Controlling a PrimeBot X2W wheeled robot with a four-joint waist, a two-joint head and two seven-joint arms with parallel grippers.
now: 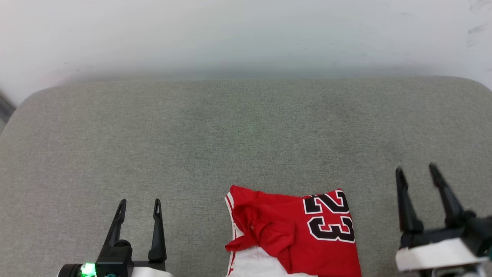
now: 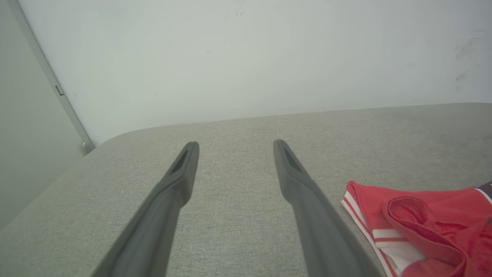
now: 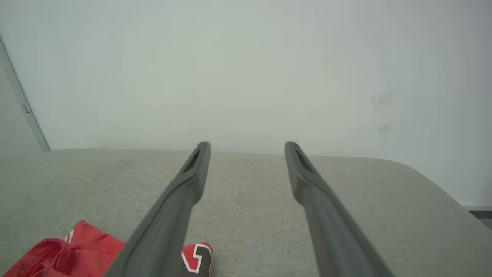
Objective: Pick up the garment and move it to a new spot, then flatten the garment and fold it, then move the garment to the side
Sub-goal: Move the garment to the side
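Left claw (image 1: 140, 202) and right claw (image 1: 415, 168) gape wide, empty, flanking the garment (image 1: 292, 227); a one-sided grab could bunch it.

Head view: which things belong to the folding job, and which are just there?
Job:
garment
left gripper, open
right gripper, open

Just there:
grey padded surface
white wall

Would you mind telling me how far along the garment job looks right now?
Not folded yet, apparently: the garment lies crumpled and twisted on the grey cushion. In hand: nothing; left gripper and right gripper flank it, open and empty. Left: moving it to a new spot, flattening and folding it, then moving it aside.
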